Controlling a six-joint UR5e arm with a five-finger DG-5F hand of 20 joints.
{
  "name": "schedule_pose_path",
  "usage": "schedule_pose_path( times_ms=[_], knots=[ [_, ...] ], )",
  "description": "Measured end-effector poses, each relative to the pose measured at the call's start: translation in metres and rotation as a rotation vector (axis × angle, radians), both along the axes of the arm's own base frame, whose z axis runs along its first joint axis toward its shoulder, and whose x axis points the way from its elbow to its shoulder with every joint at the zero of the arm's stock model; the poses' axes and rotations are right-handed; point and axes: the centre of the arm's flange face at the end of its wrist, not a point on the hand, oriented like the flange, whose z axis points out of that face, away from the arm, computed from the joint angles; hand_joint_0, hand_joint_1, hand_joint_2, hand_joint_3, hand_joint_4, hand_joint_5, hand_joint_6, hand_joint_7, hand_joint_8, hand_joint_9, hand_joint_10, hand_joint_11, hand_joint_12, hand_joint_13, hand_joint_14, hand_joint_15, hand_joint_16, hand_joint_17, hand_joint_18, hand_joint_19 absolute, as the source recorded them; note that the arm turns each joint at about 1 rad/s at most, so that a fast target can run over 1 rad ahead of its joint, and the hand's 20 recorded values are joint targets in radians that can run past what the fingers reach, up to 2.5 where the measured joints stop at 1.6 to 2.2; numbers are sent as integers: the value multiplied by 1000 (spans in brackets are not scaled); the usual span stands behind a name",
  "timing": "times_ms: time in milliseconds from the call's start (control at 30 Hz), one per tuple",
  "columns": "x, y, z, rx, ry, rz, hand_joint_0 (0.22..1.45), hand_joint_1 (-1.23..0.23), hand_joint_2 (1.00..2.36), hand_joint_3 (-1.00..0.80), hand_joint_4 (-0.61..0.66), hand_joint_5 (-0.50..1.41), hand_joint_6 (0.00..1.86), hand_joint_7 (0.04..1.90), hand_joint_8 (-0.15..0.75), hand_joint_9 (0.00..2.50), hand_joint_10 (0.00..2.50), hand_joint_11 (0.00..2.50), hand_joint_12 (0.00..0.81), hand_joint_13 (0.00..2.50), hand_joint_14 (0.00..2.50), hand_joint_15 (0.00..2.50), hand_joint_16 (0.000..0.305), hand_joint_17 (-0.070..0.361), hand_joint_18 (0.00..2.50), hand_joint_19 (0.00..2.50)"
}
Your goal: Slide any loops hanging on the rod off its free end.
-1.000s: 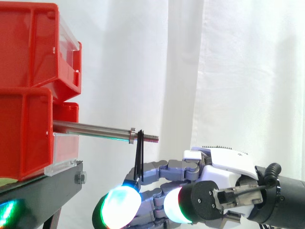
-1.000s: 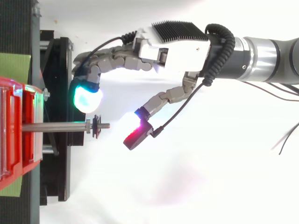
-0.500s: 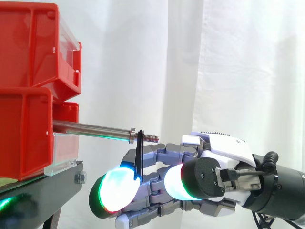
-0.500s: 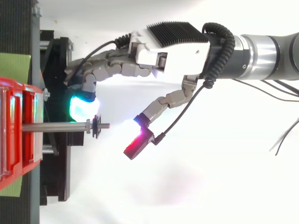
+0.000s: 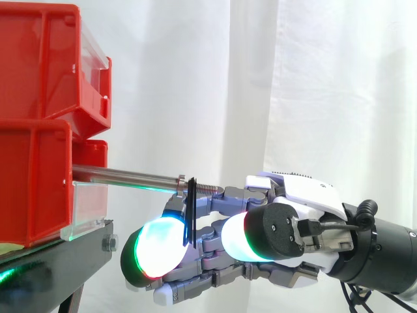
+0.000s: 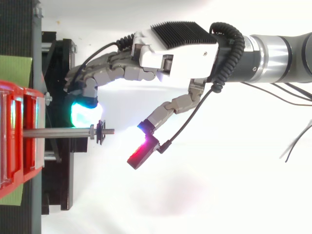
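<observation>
– Against the white curtain [image 5: 313, 98], what's biggest, and why is it set up that way?

– Two red bins [image 5: 39, 65], stacked at the left on one black stand [image 5: 58, 267]. The lower one anchors the work. One steel rod [image 5: 124, 175] juts out of it, level and toward the right, so its threaded free end hangs in open air with room for the arm.

– And the arm?

– One robot hand [image 5: 293, 235] comes in from the right, under and beside the rod's tip. Its fingers are loosely bent and the thumb is spread wide. Nothing is pinched, so I'd call it unclenched. From above, a cyan-green fingertip [image 6: 85, 113] sits just beside the rod on the bin side of the loop. The red-glowing thumb tip [image 6: 139, 155] stands apart, past the free end.

– Why that pose?

– My guess is that a finger behind the loop can push it outward along the thread.

– Where's the loop?

– One thin black loop [image 5: 190, 208] hangs on the threaded stretch, just outboard of a single collar nut [image 5: 181, 184] and near the free end. Its lower end drops in front of the fingers in the side view. Whether a finger touches it, I cannot tell.

– How far along, then?

– Nearly off by the look of it, but not yet clear of the tip.
</observation>
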Motion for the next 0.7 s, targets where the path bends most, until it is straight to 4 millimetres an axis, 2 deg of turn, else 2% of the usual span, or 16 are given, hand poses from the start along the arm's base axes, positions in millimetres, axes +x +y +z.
schedule_pose_path(
  times_ms=[400,700],
  knots=[
    [3,0,6,0,-15,1,580,-716,1004,-461,328,-182,504,1146,333,511,0,58,342,552,0,0,46,103,586,0],
    [3,0,6,0,-12,1,584,-709,1004,-455,301,-164,503,1351,335,519,0,56,343,562,0,0,46,104,592,0]
  ],
)
